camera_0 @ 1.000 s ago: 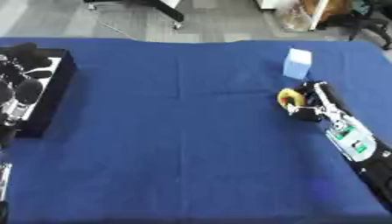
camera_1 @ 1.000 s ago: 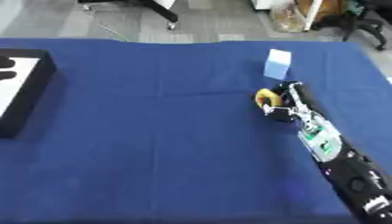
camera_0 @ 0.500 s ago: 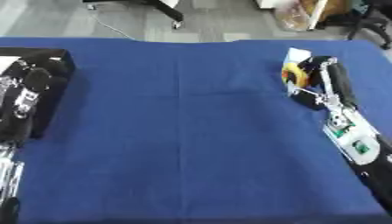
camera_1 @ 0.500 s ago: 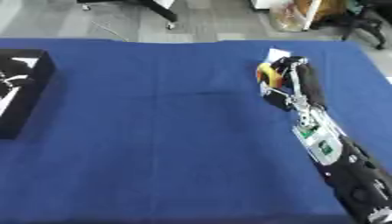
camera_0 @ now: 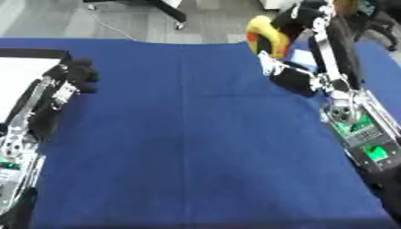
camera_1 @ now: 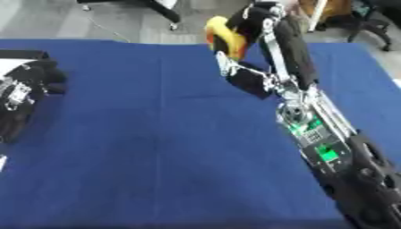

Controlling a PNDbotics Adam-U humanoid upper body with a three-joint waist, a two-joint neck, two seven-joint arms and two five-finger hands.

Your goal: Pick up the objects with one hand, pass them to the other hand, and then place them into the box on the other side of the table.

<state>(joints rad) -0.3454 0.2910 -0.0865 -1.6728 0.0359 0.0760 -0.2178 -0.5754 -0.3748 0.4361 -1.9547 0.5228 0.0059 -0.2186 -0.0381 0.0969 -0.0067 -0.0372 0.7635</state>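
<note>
My right robot hand now hangs well above the blue worktop, lifted off the cloth where it sat low a sec ago, fingers curled round the yellow-and-red object — so pickup looks done & the carry toward centre has begun. Taking the object as landmark: it's held clear of the worktop, over the far edge, w/ the right arm's forearm running down & nearer to me from it. The light-blue block that stood just beyond the object earlier is only partly visible now; the rest is hidden behind the arm. Far to the object's left, across the cloth, my left robot hand is beside the box, fingers mostly open & grasping nothing that I can see. By my read, next is the handover: both hands must meet mid-worktop, the left is already mostly open, then the object goes to the box, which lies well left of it.
</note>
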